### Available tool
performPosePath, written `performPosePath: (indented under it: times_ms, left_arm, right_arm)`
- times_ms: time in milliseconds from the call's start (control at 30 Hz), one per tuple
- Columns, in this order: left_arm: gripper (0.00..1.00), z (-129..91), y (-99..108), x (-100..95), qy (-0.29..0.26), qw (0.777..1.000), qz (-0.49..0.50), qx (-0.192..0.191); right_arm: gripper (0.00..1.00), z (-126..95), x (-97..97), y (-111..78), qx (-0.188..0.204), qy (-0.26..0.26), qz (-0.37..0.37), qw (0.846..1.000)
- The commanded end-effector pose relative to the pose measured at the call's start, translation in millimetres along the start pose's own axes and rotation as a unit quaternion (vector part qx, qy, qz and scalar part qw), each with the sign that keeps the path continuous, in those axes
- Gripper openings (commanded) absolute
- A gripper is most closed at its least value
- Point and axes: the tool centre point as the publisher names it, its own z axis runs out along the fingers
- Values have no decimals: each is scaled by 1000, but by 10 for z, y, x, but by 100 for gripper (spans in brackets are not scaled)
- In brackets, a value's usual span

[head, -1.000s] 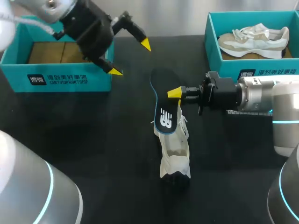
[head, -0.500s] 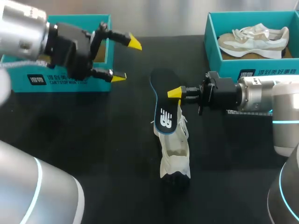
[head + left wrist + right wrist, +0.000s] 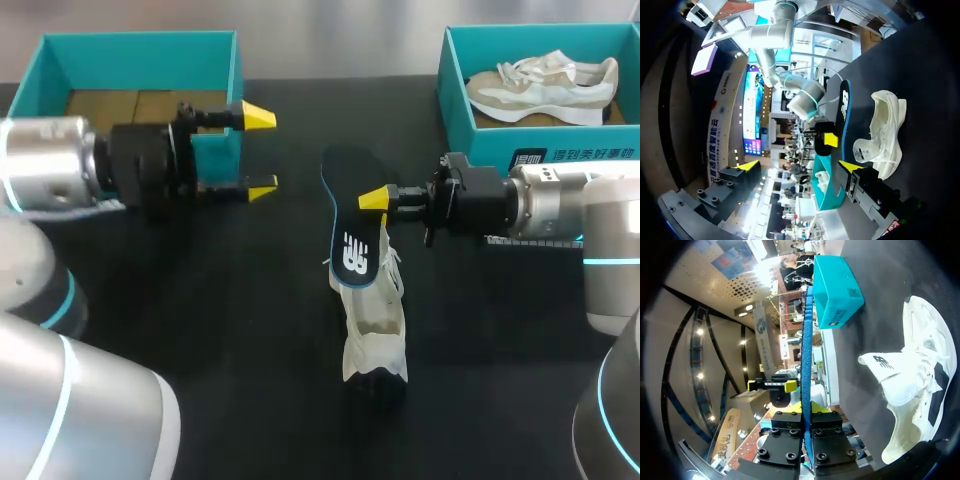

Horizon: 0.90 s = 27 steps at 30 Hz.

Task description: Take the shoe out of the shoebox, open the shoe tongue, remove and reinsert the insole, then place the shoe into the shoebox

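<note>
A white shoe [image 3: 372, 325] lies on the black table, seen too in the left wrist view [image 3: 883, 131] and the right wrist view [image 3: 917, 385]. A black insole with a blue rim [image 3: 348, 215] is held flat in the air, its near end above the shoe. My right gripper [image 3: 373, 198] is shut on the insole's side edge [image 3: 806, 355]. My left gripper [image 3: 261, 152] hangs open in front of the empty teal shoebox [image 3: 60, 60], pointing at the insole [image 3: 845, 107] from some distance, nothing between its fingers [image 3: 799, 166].
A second teal shoebox [image 3: 455, 95] at the back right holds another pale shoe [image 3: 545, 85]. The right wrist view shows the left shoebox [image 3: 837, 290] and my left gripper [image 3: 772, 386] beyond the insole.
My left arm has swung down and back to the left, from above the left box to level in front of it, fingers still open. The right arm, insole and shoe have not moved.
</note>
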Motion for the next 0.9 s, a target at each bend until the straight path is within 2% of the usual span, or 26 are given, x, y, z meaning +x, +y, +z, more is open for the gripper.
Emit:
performPosePath:
  times_ms: [33,300,367,533,700,900]
  left_arm:
    - [100,44,64,137,-179,984,9,14]
    - [100,44,64,137,-179,984,9,14]
    - [100,102,79,151,-150,989,8,10]
    - [100,131,138,166,-67,997,26,-28]
    - [100,181,192,219,-30,999,12,-29]
    - [100,217,226,395,28,998,-39,-27]
  right_arm:
    - [0,6,0,-4,0,-1,0,1000]
    - [0,6,0,-4,0,-1,0,1000]
    - [0,6,0,-4,0,-1,0,1000]
    - [0,6,0,-4,0,-1,0,1000]
    - [0,6,0,-4,0,-1,0,1000]
    - [0,6,0,-4,0,-1,0,1000]
